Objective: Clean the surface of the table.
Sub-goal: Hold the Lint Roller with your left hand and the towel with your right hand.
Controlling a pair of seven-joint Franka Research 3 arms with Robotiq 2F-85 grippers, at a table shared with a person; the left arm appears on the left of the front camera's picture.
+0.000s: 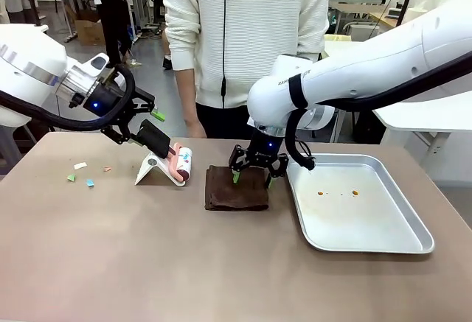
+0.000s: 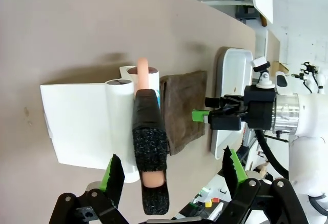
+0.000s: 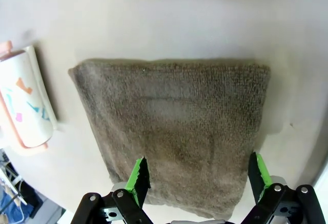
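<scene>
Table (image 1: 110, 263), matte taupe-brown, spans the front view, with a person in a white sweater (image 1: 243, 35) standing at its far edge. Left of the table's middle, a lint roller (image 1: 181, 166) rests on a white stand (image 1: 150, 169); its white roll has coloured bits stuck to it, and its black handle (image 1: 155, 139) points up towards the left arm. The left gripper (image 1: 142, 127) sits around that handle with its fingers spread wide. In the left wrist view the green pads (image 2: 114, 175) stand on either side of the handle with a gap on each side, so nothing is gripped. A few small paper scraps (image 1: 81, 175) lie on the table farther to the robot's left. Near the middle lies a folded brown towel (image 1: 236, 189), just beside the roller. The right gripper (image 1: 253, 178) points down at the towel's far part, jaws fully spread. In the right wrist view its fingers (image 3: 138, 175) straddle most of the towel's width near one edge, holding nothing; whether the tips touch the cloth cannot be told. To the robot's right of the towel a silver metal tray (image 1: 369, 245) lies flat, with a few small brownish spots on its floor.
</scene>
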